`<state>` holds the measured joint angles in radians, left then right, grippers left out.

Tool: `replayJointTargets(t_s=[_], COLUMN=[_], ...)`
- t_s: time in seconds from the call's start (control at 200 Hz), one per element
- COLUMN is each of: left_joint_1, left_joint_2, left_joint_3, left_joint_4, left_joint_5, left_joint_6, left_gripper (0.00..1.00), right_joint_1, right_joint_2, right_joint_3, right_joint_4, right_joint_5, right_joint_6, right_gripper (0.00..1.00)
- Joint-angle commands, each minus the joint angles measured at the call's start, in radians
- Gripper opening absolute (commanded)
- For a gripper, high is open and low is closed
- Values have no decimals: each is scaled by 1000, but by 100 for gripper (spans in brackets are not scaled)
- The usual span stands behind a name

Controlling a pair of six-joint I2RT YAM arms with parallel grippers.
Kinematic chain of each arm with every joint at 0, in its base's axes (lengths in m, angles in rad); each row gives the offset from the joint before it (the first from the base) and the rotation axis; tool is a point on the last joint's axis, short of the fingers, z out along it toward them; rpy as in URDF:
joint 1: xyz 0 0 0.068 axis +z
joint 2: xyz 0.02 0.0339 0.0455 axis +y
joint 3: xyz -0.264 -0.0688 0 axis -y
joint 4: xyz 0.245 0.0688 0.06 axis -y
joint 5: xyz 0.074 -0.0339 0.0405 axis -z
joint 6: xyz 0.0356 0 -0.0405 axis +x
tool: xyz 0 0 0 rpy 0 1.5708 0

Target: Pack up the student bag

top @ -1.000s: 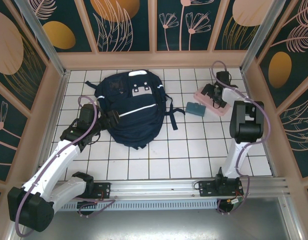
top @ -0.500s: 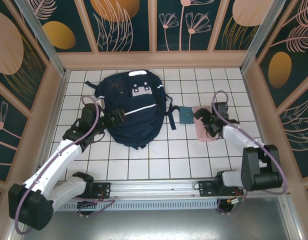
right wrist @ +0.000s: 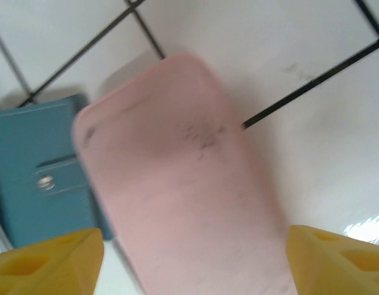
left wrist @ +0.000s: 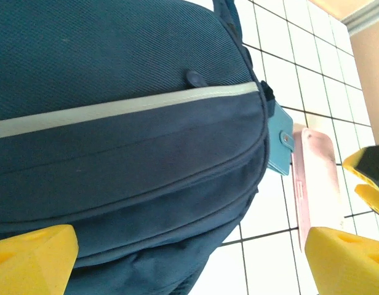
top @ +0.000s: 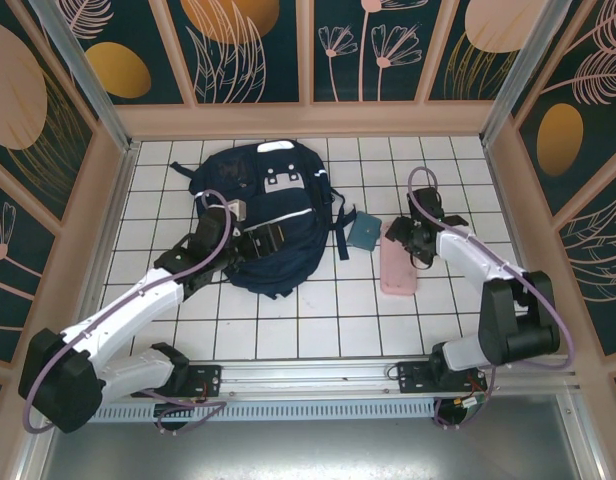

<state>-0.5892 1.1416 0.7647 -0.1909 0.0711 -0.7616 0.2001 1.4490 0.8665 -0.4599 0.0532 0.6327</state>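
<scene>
Student bag: one large dark navy fabric backpack with thin white stripes [top: 263,215] lies flat, front face up, on the white tiled table [top: 288,330]. It sits toward the far-left part, with its top towards the far edge.
Bag openings: in the left wrist view the zip seams across the front appear closed. No opening can be made out, so packing is judged not yet begun.
Left tool: the left tool [top: 271,238] hovers over the bag's near-right portion. Its yellow fingers are released and spread wide, holding nothing.
Left tool, purpose: judged to be placed there to reach a zip or steady the fabric. Which of the two cannot be told.
Pink case: one oblong pale pink pencil case [top: 398,265] lies flat, right of centre and well apart from the bag.
Right tool: the right tool [top: 413,240] is over the case's far end, fingers apart on either side of it. Contact with the case cannot be confirmed, and the case rests on the table.
Right tool, purpose: judged to be lined up to grasp the case across its narrow width.
Teal case: one small flat teal wallet with a snap tab [top: 365,231] lies between bag and pink case, just beside the bag's right edge.
Count: one bag, two loose items, two tools.
</scene>
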Motion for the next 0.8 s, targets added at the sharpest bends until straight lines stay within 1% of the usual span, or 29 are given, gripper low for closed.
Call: replayJointTargets(t_s=[0.0, 0.035, 0.07, 0.13, 0.235, 0.31, 0.38, 0.586, 0.646, 0.681, 0.791], left_joint_1=[-37, -49, -63, -91, -137, -164, -193, -286, -304, -317, -360], left_joint_2=[44, 58, 71, 98, 152, 193, 228, 377, 421, 444, 521], left_joint_3=[53, 60, 65, 74, 100, 121, 139, 201, 202, 235, 267], left_joint_4=[58, 66, 83, 106, 117, 126, 149, 195, 211, 226, 258], left_joint_5=[11, 13, 16, 21, 12, 7, 10, 15, 20, 26, 54], left_joint_6=[-29, -37, -46, -59, -74, -91, -107, -148, -171, -184, -212], left_gripper=[94, 94, 94, 94, 92, 91, 90, 88, 86, 85, 80], right_joint_1=[-64, -68, -68, -64, -51, -38, -20, 99, 113, 116, 114], right_joint_2=[91, 109, 121, 126, 105, 61, 0, -185, -209, -222, -256], right_joint_3=[30, 34, 35, 19, -33, -83, -129, -228, -243, -245, -236], right_joint_4=[8, 13, 12, 24, 21, 19, 3, -42, -44, -47, -64], right_joint_5=[-6, -12, -8, -32, -33, -83, -95, -170, -208, -224, -200], right_joint_6=[-124, -136, -137, -146, -130, -103, -65, 30, 34, 34, 4], right_gripper=[69, 64, 63, 62, 62, 61, 61, 62, 62, 62, 63])
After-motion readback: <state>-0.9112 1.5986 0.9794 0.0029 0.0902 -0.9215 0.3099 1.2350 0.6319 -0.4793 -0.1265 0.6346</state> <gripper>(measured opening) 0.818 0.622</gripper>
